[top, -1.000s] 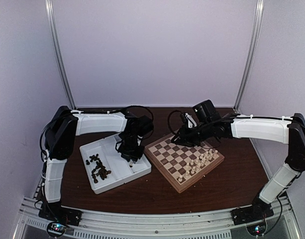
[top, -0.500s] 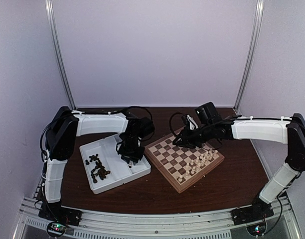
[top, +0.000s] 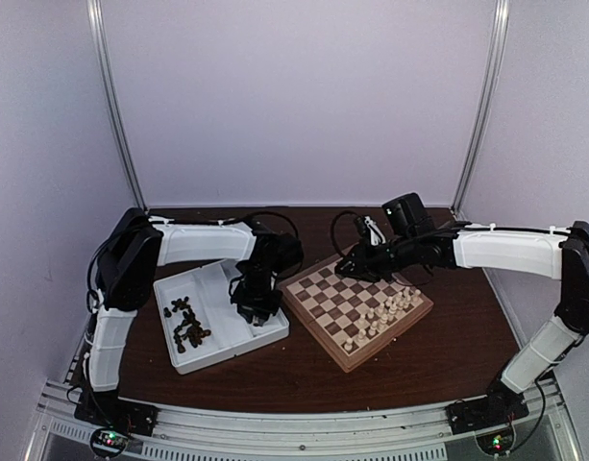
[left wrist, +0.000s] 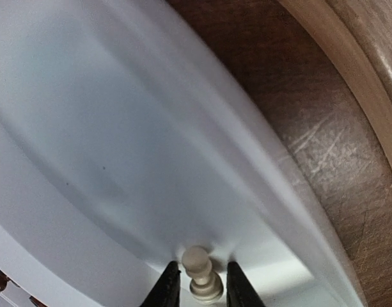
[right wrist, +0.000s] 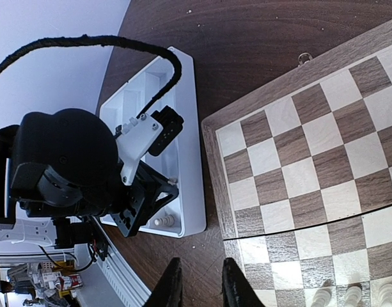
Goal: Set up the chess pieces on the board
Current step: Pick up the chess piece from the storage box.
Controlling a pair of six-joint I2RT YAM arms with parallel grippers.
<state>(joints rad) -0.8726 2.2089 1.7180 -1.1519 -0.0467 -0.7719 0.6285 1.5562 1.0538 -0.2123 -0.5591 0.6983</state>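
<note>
A cream pawn (left wrist: pixel 199 275) sits in the corner of the white tray (left wrist: pixel 119 128). My left gripper (left wrist: pixel 198 284) is low in the tray's right compartment (top: pixel 253 309). Its fingers straddle the pawn closely and a thin gap still shows, so it is open. My right gripper (right wrist: pixel 199 281) is open and empty above the board. From above it hangs at the board's far-left side (top: pixel 350 267). Several cream chess pieces (top: pixel 385 312) stand along the board's right side. Dark chess pieces (top: pixel 188 327) lie in the tray's left compartment.
A second cream piece (right wrist: pixel 162 219) lies in the tray's near corner, beside the left gripper's body (right wrist: pixel 144 192). A narrow strip of brown table (left wrist: pixel 311 147) separates the tray (top: pixel 236 353) from the board (top: pixel 311 328). Walls enclose the table's back and sides.
My left wrist has shifted slightly right and down inside the tray's right compartment. The right arm has drawn a little to the right at the board's far corner.
</note>
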